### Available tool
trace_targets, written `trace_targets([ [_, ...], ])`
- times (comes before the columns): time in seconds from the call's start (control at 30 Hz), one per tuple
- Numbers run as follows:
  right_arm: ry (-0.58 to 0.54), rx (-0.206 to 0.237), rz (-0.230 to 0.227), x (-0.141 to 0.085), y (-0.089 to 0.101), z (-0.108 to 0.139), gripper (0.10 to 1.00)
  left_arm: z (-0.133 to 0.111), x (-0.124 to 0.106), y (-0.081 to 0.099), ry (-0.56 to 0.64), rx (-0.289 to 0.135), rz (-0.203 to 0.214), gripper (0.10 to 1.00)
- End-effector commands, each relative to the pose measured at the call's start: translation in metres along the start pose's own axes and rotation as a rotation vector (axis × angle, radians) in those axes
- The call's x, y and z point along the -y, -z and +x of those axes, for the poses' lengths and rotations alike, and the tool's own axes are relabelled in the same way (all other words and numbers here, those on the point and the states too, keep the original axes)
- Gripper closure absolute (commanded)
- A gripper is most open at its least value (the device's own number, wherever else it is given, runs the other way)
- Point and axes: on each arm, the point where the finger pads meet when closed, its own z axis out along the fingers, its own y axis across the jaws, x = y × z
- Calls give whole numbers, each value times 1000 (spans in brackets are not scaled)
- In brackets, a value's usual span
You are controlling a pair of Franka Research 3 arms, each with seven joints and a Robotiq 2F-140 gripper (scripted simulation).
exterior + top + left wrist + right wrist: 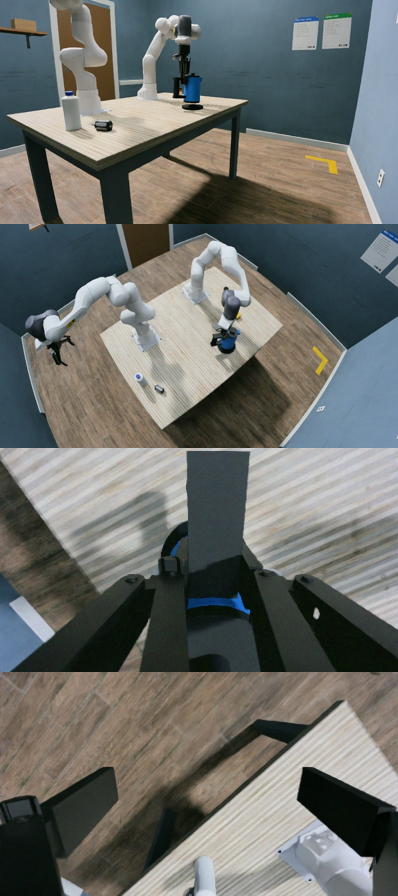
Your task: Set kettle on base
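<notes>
The blue kettle [228, 342] [192, 89] [215, 602] is upright, with a black lid and a black handle [214, 339] [176, 88] [217, 498]. My left gripper [224, 334] [184, 80] [211, 552] points down and is shut on the top of the handle. The round black base [227, 351] [192, 107] lies on the table below the kettle. The exterior view shows a narrow gap between kettle and base, with the kettle roughly above it. The stud and the ring cannot be made out. My right gripper [68, 354] [208, 783] is open and empty, beyond the table's edge.
A white bottle [141, 380] [71, 112] [204, 874] with a blue cap and a small black-and-grey object [159, 389] [103, 125] stand at the table's other end. A yellow item [238, 315] lies behind the kettle, partly hidden by the left arm. The table edge is near the base.
</notes>
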Motion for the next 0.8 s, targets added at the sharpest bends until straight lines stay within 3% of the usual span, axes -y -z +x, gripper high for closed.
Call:
trace_targets([
  [0.0, 0, 0, 0, 0, 0, 0, 98, 0, 4, 3, -7, 2, 11, 999],
  [0.77, 0, 0, 0, 0, 0, 0, 98, 0, 4, -3, -7, 2, 11, 999],
])
